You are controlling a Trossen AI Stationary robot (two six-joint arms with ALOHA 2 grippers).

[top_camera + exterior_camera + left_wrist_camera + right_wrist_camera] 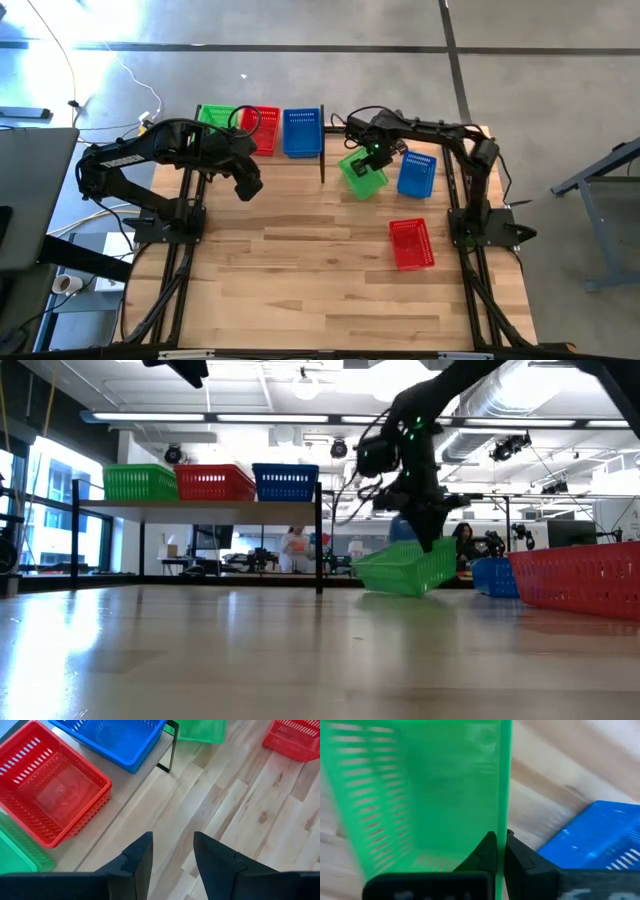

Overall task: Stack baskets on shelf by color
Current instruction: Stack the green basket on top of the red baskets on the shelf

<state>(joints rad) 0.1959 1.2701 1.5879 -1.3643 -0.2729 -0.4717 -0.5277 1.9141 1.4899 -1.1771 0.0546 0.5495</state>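
The shelf (262,152) stands at the table's far edge and carries a green basket (215,118), a red basket (262,128) and a blue basket (302,131) side by side on their bases. My right gripper (375,153) is shut on another green basket (362,174) just right of the shelf. In the low view this green basket (405,568) hangs tilted under the right gripper (430,538). My left gripper (248,186) is open and hovers in front of the shelf, touching nothing; its wrist view looks past the left gripper (172,855) down at the shelf's red basket (50,795). My right gripper pinches the green basket's upper wall rim (500,827) between its two fingers, one inside the basket and one outside, coming from above. The basket is tilted, held side high. Its low corner (362,572) is close to the tabletop; whether it touches I cannot tell.
A blue basket (417,172) sits on the table just right of the held green one. A red basket (411,243) lies nearer the table's near right side. The shelf's black post (322,165) stands close to the held basket. Bare planks (300,270) fill the middle and near side.
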